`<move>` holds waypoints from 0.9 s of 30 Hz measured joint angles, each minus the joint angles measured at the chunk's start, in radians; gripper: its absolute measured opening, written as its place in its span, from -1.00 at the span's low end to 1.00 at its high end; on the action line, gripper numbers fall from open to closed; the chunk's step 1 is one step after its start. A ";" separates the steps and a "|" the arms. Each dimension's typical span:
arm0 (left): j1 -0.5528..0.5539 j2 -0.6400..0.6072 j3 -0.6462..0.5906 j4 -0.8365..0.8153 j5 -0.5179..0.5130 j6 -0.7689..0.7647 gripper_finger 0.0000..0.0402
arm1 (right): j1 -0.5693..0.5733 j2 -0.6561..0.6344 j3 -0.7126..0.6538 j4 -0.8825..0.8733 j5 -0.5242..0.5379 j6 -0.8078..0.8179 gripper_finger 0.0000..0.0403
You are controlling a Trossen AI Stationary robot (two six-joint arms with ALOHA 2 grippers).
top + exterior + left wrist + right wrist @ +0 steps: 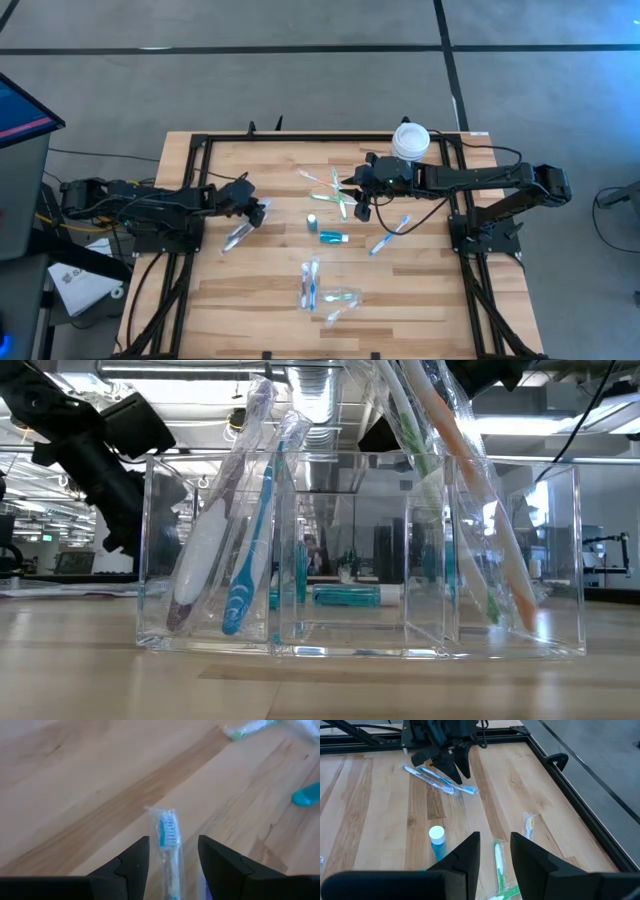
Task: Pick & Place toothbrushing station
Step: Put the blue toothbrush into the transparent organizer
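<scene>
from above, the wooden table (pixel 250 300) carries the toothbrushing things scattered about. the left gripper (pixel 258 213) sits at the left-centre, over a wrapped toothbrush (pixel 238 235) that lies slanted on the wood. the right gripper (pixel 360 208) reaches in from the right, over a cluster of green toothbrushes (pixel 335 190). a short teal tube (pixel 333 237) lies near the middle, with a small teal capped bottle (pixel 312 222) just beside it. a blue toothbrush (pixel 390 235) lies to the right of the tube. nearer the front edge stands a clear tray (pixel 340 300) with wrapped brushes in it. a white tub (pixel 410 140) stands at the back edge.

at table height, the clear tray (pixel 360 560) fills the frame, its compartments holding wrapped toothbrushes: a blue one (pixel 250 560) on the left, an orange-white one (pixel 480 510) on the right. the teal tube (pixel 345 595) shows through the clear walls.

the left wrist view shows the left gripper (pixel 174 851) with its fingers apart, straddling the wrapped toothbrush (pixel 167 832); contact cannot be told.

the right wrist view shows the right gripper (pixel 495 847) with fingers parted, holding nothing, above a green toothbrush (pixel 498 862). the teal bottle (pixel 437 842) stands near; the left gripper (pixel 447 762) hangs farther off over two wrapped brushes (pixel 440 779).
</scene>
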 joint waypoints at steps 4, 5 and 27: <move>0.000 0.000 0.000 -0.011 -0.009 0.001 -0.19 | 0.000 0.000 0.000 0.000 0.000 0.000 -0.51; 0.000 0.000 0.000 -0.011 -0.010 0.001 -0.19 | 0.000 0.000 0.000 0.000 0.000 0.000 -0.51; -0.001 0.000 0.000 -0.112 0.077 -0.004 -0.19 | 0.000 0.000 0.000 0.000 0.000 0.000 -0.51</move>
